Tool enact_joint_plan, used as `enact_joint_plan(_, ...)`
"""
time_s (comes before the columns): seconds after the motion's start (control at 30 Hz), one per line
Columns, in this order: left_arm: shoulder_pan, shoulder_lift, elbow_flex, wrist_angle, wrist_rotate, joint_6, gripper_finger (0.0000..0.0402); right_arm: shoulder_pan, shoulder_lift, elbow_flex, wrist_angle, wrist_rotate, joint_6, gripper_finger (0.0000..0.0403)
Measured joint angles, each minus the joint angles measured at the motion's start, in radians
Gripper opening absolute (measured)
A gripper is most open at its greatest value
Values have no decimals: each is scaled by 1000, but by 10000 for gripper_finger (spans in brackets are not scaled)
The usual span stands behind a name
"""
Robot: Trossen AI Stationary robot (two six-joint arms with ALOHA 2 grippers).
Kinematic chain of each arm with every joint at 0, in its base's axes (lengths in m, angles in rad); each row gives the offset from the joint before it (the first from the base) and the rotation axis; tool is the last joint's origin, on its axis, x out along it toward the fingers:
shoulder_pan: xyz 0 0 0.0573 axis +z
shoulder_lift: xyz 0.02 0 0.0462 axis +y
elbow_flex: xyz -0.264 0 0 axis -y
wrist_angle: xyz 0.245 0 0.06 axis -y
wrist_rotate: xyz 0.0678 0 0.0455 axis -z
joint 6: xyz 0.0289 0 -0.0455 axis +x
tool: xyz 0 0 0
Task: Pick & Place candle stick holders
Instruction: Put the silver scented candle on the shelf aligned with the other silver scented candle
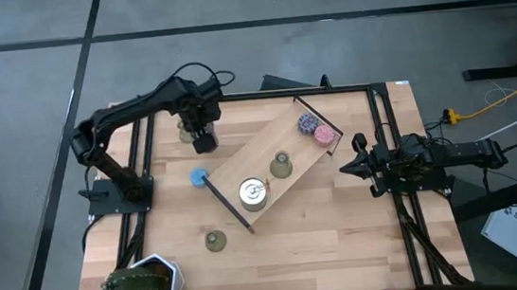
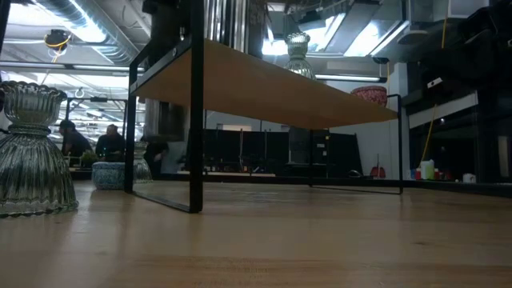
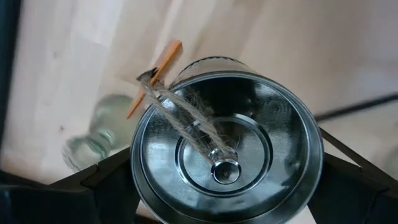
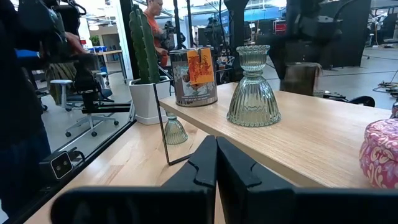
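- The white pot (image 1: 161,273) at the table's 7 o'clock corner holds a cactus (image 1: 131,284). It sits hard against the front edge.
- One candle stick holder (image 1: 214,241) stands on the bare table at 7 o'clock, with open wood all round it. The low view shows its ribbed glass (image 2: 32,152) close up.
- The left gripper (image 1: 203,139) hangs at 10 o'clock. Its jaws are spread wide and clamp the walls of a silver tin (image 3: 227,146).
- The left wrist view shows this tin, with twine (image 3: 186,118) and an orange peg (image 3: 158,71) across its top.
- A second holder (image 1: 186,131) stands just beside that gripper, near the rear edge.
- A blue puck (image 1: 198,177) lies off the shelf's lower end.
- The raised shelf (image 1: 287,147) runs diagonally through the centre. It carries another tin (image 1: 254,193), a third holder (image 1: 282,167), a purple puck (image 1: 307,121) and a pink puck (image 1: 324,136).
- The right wrist view alone shows an orange label (image 4: 199,65) on the shelf tin.
- The right gripper (image 1: 348,167) waits at 3 o'clock by the table's edge, jaws pressed together on nothing.
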Motion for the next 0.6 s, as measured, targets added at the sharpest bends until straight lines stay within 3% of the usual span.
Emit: enact_joint_plan(0.6,-99,-1,299,-172,20,44,359,0,0,0,0,0,0,10)
